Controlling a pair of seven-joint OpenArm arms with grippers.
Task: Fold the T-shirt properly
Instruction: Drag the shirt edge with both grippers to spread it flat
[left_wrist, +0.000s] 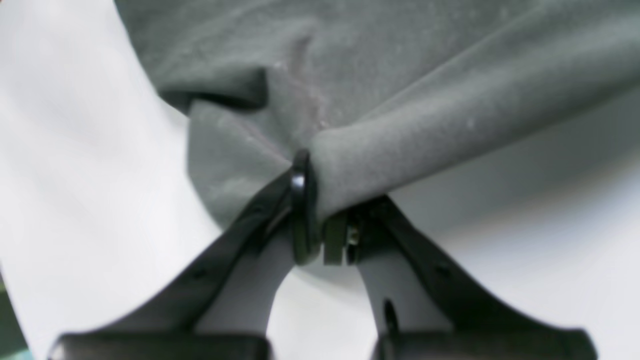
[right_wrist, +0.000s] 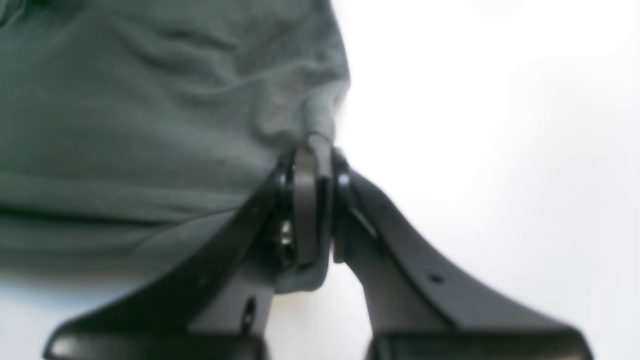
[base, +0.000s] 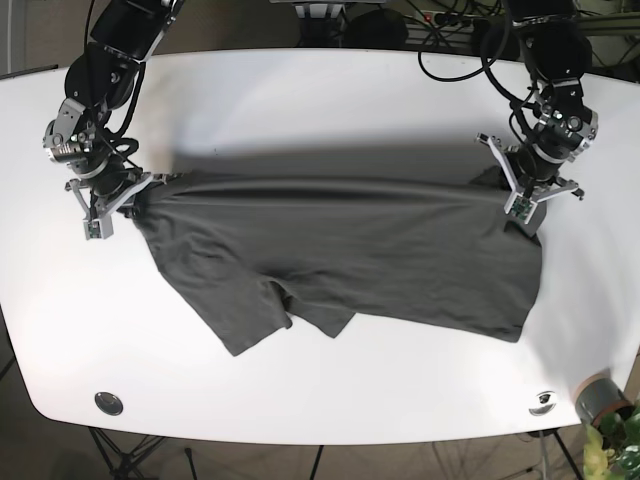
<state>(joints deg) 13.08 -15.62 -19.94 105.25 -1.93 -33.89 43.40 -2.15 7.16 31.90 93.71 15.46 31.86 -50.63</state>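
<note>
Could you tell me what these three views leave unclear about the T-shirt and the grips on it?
- Left wrist view: the T-shirt is blurred and runs off the top and right edges; the left gripper covers the pinched part.
- Right wrist view: the right gripper hides how many layers it clamps; all is soft-focused.
- Base view: both grippers look too small to judge the jaws; the shirt's underside against the table is hidden.

Both wrist views are blurred. The T-shirt (left_wrist: 400, 65) runs past the top edge in each, and the cloth pinched inside each claw is hidden by its fingers.
</note>
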